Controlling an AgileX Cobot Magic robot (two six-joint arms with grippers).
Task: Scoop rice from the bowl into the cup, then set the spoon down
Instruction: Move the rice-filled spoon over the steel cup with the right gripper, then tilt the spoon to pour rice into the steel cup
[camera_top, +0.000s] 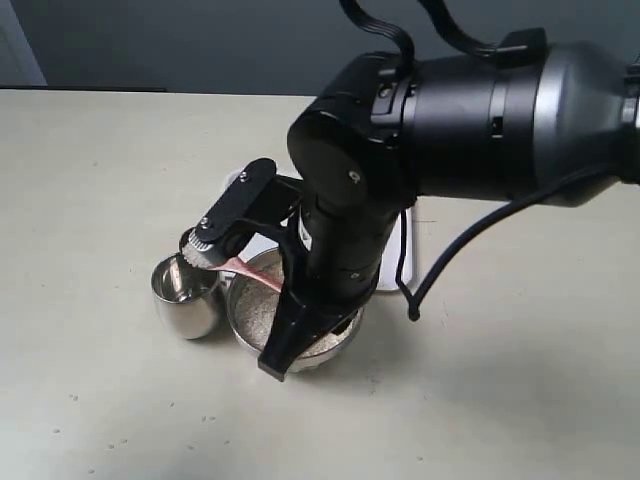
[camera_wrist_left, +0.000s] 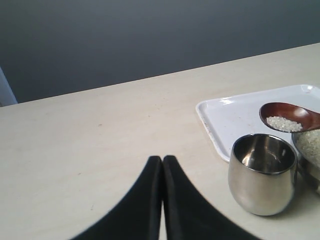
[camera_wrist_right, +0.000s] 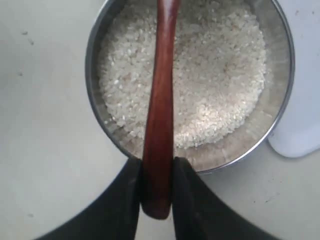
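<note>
My right gripper (camera_wrist_right: 157, 170) is shut on the end of the reddish-brown spoon (camera_wrist_right: 160, 100), whose handle runs over the steel bowl (camera_wrist_right: 95, 85) of white rice (camera_wrist_right: 215, 80). In the left wrist view the spoon's oval bowl (camera_wrist_left: 287, 116) carries a small heap of rice (camera_wrist_left: 283, 123) and hovers just above the far rim of the steel cup (camera_wrist_left: 261, 175). No rice shows inside the cup. The exterior view shows the spoon handle (camera_top: 252, 272) between cup (camera_top: 185, 300) and bowl (camera_top: 245, 345). My left gripper (camera_wrist_left: 162, 160) is shut and holds nothing, well away from the cup.
A white tray (camera_wrist_left: 235, 112) lies flat behind the cup and bowl, and one of its corners (camera_wrist_right: 300, 130) sits beside the bowl. The bulky right arm (camera_top: 450, 110) hangs over the bowl and tray, with a black cable (camera_top: 440, 270) dangling from it.
</note>
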